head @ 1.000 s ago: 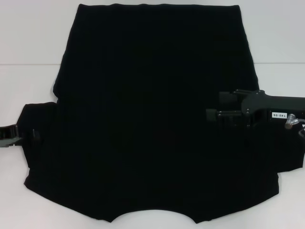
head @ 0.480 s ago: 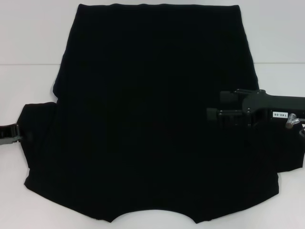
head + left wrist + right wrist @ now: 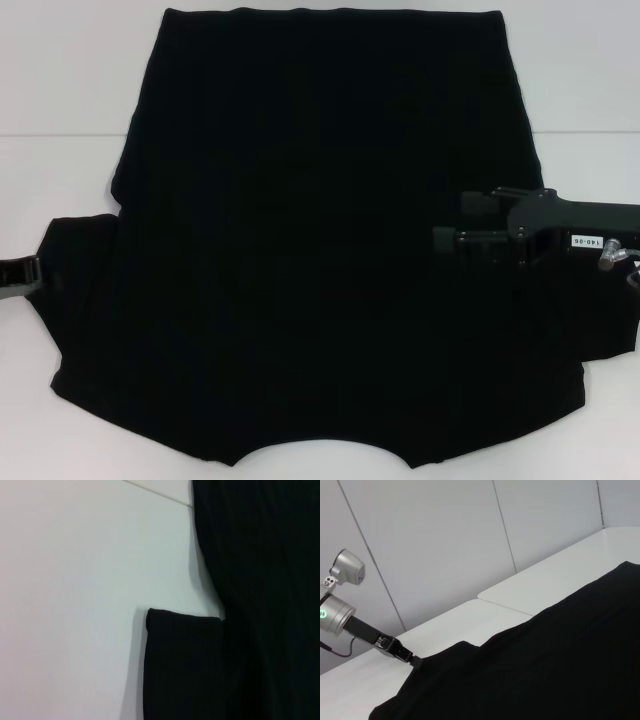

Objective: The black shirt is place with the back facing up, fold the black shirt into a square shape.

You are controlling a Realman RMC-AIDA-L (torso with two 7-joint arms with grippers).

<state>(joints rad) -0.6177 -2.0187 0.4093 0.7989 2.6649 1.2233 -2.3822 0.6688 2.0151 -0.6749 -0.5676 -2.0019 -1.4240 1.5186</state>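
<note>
The black shirt [image 3: 320, 230] lies spread flat on the white table [image 3: 60, 90], plain side up, collar notch at the near edge and hem at the far end. Its left sleeve [image 3: 185, 665] lies flat beside the body. My left gripper [image 3: 18, 276] sits at the far left edge of the head view, at that sleeve's outer edge; the right wrist view shows the left gripper [image 3: 402, 652] tip at the sleeve's rim. Over the shirt's right side, near the right sleeve, my right gripper [image 3: 447, 224] hovers open, holding nothing.
White table shows on both sides of the shirt and beyond its hem [image 3: 330, 12]. A seam line [image 3: 60, 134] crosses the tabletop. Pale wall panels [image 3: 445, 545] stand behind the table on the left arm's side.
My left gripper has closed its jaws at the left sleeve's edge, which has shifted a little to the left. The right arm and the rest of the shirt have stayed put.
</note>
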